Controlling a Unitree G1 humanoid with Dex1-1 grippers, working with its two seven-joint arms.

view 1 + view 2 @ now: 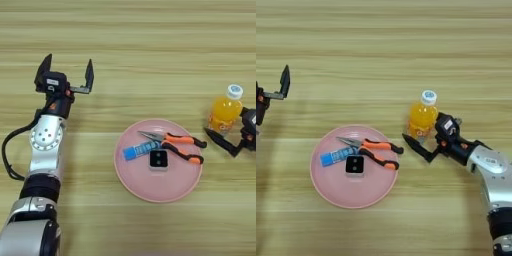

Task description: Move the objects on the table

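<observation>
A round pink plate point(150, 187) lies in the middle of the table point(150, 50). On it are orange-and-black pliers point(176, 145), a blue tube point(140, 150) and a small black square block point(158, 160). Right of the plate stands the orange juice bottle point(422, 116) with its white cap up. My right gripper point(417, 136) is open at the bottle's base. One black finger point(417, 145) runs along the bottle's near side, and the other is hidden behind the bottle. My left gripper point(66, 71) hangs open and empty at the far left, well away from the plate.
My left arm point(45, 145) reaches up along the left edge from the bottom corner, with a black cable point(7, 150) looping beside it. My right forearm point(491, 175) comes in from the lower right.
</observation>
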